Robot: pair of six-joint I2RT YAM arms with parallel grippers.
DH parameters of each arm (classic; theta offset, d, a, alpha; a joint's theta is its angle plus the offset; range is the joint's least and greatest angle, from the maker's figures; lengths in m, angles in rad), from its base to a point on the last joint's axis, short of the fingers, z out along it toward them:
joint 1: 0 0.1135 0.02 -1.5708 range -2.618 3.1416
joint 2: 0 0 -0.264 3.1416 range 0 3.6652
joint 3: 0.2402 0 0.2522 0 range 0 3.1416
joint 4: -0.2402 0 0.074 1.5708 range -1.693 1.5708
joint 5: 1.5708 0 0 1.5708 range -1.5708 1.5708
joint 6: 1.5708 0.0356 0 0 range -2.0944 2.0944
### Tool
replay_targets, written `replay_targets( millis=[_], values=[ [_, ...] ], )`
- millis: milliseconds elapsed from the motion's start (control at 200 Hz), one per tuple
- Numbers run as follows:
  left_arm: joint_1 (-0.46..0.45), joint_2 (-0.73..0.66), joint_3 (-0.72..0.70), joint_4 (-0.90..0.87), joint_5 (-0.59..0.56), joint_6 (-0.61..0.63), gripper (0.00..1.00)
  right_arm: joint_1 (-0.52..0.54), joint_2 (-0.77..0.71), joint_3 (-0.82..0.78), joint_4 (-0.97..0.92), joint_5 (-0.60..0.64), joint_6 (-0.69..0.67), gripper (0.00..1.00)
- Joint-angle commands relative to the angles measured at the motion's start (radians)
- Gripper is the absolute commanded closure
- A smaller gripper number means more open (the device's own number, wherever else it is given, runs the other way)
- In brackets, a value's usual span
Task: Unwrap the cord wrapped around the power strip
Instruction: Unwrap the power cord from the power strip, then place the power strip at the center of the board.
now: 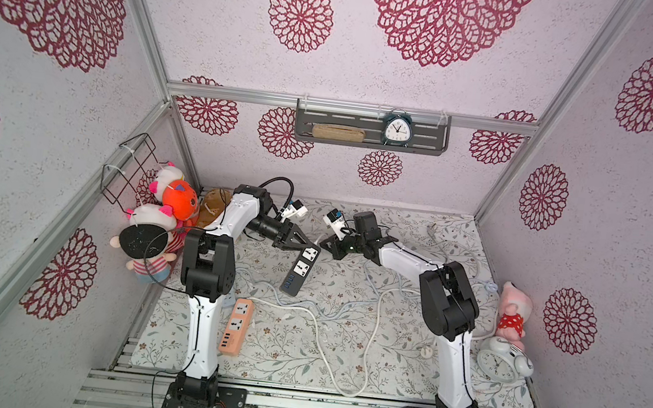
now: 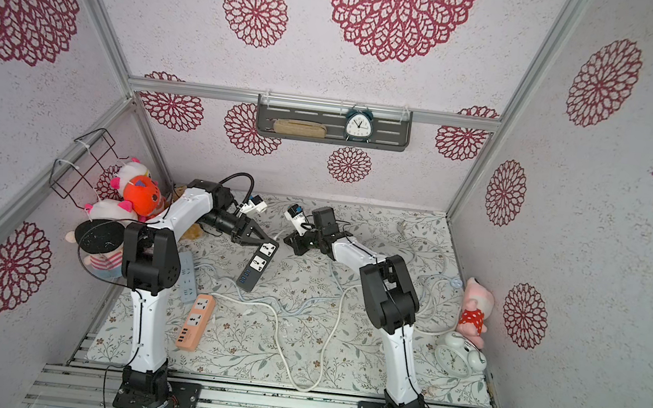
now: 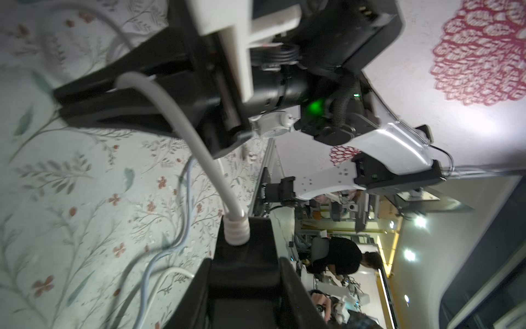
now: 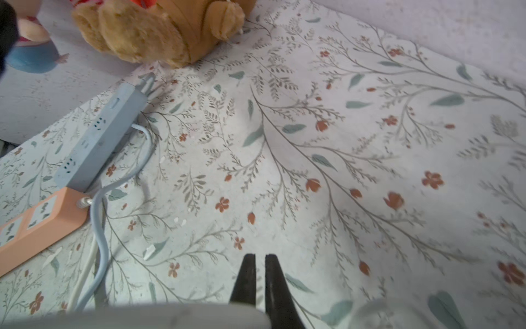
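Mid-mat, the black power strip (image 1: pixel 300 270) was noted tilted in both top views. Its upper end was clamped in the left gripper (image 1: pixel 305 246) and its USB end was turned toward the front rail. The white cord (image 3: pixel 199 142) was seen leaving the strip's strain relief and running clear of its body up to the right gripper (image 4: pixel 258 257). That gripper's jaws were found together, just beside the held end. The cord met its fingers, but a pinch could not be confirmed. An orange power strip (image 1: pixel 236 326) and a pale blue power strip (image 4: pixel 98 136) were recorded lying flat on the floral mat (image 1: pixel 341 353).
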Motion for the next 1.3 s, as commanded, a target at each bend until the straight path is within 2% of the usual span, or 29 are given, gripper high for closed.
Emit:
replay_targets(
  millis=[0, 200, 295, 340, 405, 435, 490, 600, 660, 750, 946, 1066, 1296],
  values=[
    [0.001, -0.089, -0.080, 0.216, -0.184, -0.255, 1.00, -0.091, -0.100, -0.033, -0.003, 0.071, 0.025, 1.00],
    [0.006, -0.067, -0.071, 0.286, -0.194, -0.343, 1.00, -0.127, -0.125, -0.044, -0.051, 0.060, 0.020, 1.00],
    [0.006, -0.059, -0.061, 0.330, -0.219, -0.389, 1.00, -0.129, -0.123, 0.003, -0.147, 0.072, 0.018, 0.99],
    [0.004, -0.063, -0.063, 0.356, -0.218, -0.408, 1.00, -0.132, -0.131, 0.019, -0.190, 0.079, 0.028, 0.88],
    [0.003, -0.069, -0.064, 0.388, -0.206, -0.426, 1.00, -0.139, -0.154, 0.036, -0.258, 0.074, 0.051, 0.61],
    [0.003, -0.071, -0.066, 0.403, -0.200, -0.435, 1.00, -0.141, -0.168, 0.037, -0.284, 0.069, 0.068, 0.52],
    [0.001, -0.076, -0.072, 0.439, -0.191, -0.455, 1.00, -0.138, -0.204, 0.024, -0.317, 0.045, 0.093, 0.44],
    [-0.001, -0.067, -0.073, 0.494, -0.140, -0.471, 1.00, -0.134, -0.290, -0.073, -0.266, -0.099, 0.211, 0.36],
    [-0.005, -0.060, -0.072, 0.524, -0.125, -0.476, 1.00, -0.116, -0.325, -0.137, -0.202, -0.162, 0.290, 0.33],
    [-0.008, -0.049, -0.065, 0.557, -0.129, -0.498, 1.00, -0.070, -0.348, -0.182, -0.161, -0.164, 0.373, 0.28],
    [-0.017, -0.071, -0.105, 0.715, -0.166, -0.607, 1.00, 0.043, -0.345, -0.190, -0.118, 0.009, 0.573, 0.21],
    [-0.026, -0.092, -0.162, 0.858, -0.176, -0.704, 1.00, 0.102, -0.323, -0.177, -0.095, 0.100, 0.632, 0.18],
    [-0.037, -0.099, -0.176, 0.869, -0.173, -0.701, 1.00, 0.189, -0.209, -0.054, -0.151, 0.228, 0.679, 0.23]
  ],
)
